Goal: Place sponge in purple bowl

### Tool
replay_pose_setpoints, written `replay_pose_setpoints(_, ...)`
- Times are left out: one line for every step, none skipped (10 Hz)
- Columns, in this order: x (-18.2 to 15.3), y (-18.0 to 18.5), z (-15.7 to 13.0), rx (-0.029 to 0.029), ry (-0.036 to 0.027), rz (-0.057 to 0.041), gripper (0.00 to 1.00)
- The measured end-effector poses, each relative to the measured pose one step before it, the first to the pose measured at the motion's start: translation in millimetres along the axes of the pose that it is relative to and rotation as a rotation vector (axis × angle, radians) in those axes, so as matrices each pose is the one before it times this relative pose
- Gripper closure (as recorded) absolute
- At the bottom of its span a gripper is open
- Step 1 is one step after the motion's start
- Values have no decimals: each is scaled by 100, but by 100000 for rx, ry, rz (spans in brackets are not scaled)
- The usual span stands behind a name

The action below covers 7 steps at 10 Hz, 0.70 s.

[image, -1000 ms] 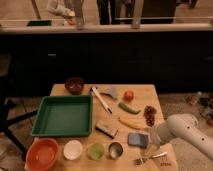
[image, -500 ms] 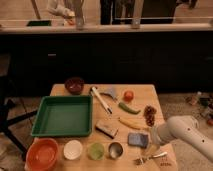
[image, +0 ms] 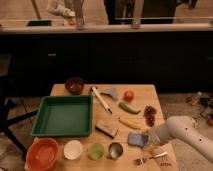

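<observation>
Nothing on the worktop [image: 150, 92] has visibly shifted in the last second, and the white arm lies as low at the right front corner as before. Nearest, a fork [image: 150, 158] lies by the front edge, with a row to its left: a metal cup [image: 116, 149], a green cup [image: 95, 150], a white bowl [image: 73, 149] and an orange bowl [image: 42, 153], their insides showing bare. Just behind, the end effector [image: 147, 139] sits at the right edge of the sponge [image: 135, 138]; whether it is spread or pinching I cannot tell. A brown block [image: 107, 130] lies just left of the sponge. Between the sponge and the purple bowl [image: 75, 85] at the far left edge lie a banana [image: 130, 122], a white brush [image: 101, 99] and the green tray [image: 64, 131]. The purple bowl shows only its reddish inside.
</observation>
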Motion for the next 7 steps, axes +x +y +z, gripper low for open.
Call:
replay_pose_setpoints(198,34,-45,78,143,573,70)
replay_pose_setpoints(305,40,-214,286,718,380,78)
replay_pose_setpoints(288,90,-776,838,927,1081,90)
replay_pose_setpoints(32,-41,-836,1119,318,860,96)
replay_pose_setpoints(-82,-108,-1269,1585,268,893,100)
replay_pose_setpoints(-375,-246,-1848,2287,272,543,100)
replay_pose_setpoints(-394,-351,-1518,2038,469,3,100)
